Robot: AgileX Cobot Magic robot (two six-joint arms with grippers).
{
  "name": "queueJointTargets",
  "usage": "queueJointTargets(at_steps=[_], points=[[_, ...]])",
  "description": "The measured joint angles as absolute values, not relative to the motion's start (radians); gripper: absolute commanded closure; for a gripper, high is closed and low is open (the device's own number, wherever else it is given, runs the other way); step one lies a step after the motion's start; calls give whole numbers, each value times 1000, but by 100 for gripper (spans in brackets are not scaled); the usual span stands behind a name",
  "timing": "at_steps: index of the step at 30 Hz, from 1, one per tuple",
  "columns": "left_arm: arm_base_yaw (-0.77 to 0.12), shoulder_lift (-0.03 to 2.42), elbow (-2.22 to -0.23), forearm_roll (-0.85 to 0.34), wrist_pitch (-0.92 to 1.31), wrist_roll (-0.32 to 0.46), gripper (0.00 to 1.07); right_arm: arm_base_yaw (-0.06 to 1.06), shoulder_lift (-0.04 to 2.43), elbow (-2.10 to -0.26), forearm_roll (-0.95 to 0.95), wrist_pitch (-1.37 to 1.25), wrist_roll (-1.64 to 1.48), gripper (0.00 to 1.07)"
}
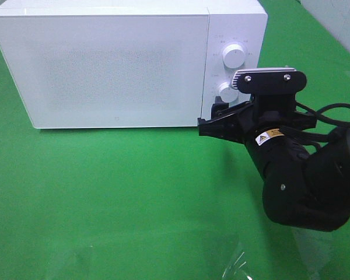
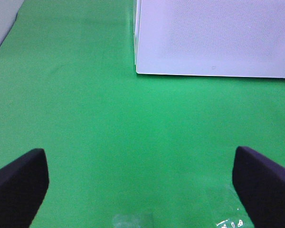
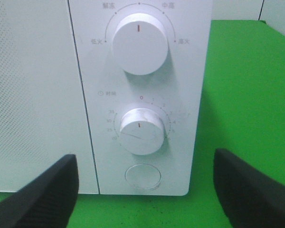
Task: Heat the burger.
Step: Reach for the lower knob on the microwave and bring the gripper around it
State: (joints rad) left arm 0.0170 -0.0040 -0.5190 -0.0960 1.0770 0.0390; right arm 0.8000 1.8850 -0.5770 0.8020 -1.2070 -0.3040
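Observation:
The burger is not in any view. A white microwave (image 1: 105,64) stands at the back of the green cloth with its door closed. My right gripper (image 1: 213,119) is open and hangs just in front of the control panel, low on the panel. The right wrist view looks between the gripper's (image 3: 145,187) spread black fingers (image 3: 42,197) at the lower timer knob (image 3: 141,130), the upper power knob (image 3: 140,42) and a round button (image 3: 143,175). My left gripper (image 2: 142,185) is open over bare green cloth, well short of the microwave (image 2: 213,33).
A crinkled clear plastic film (image 1: 236,265) lies on the cloth near the front edge, also showing as the film (image 2: 228,219) by the left gripper. A grey wall (image 1: 338,23) rises at the back right. Green cloth (image 1: 116,186) covers the table.

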Motion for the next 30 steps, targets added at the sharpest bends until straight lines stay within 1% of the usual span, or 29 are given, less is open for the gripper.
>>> queueJointTargets(at_steps=[5,9,11,30], points=[[17,-4,-519,-96,1077,39,10,752,1939,-639,751,-1207,-303,31],[17,-4,-519,-96,1077,39,10,734,1961,-668,726,-1207,-294,31],[17,-4,-519,-96,1077,39,10,710,1994,-713,698,-1207,-288,31],[17,-4,-519,-96,1077,39,10,675,2088,-814,692,-1195,-288,31]])
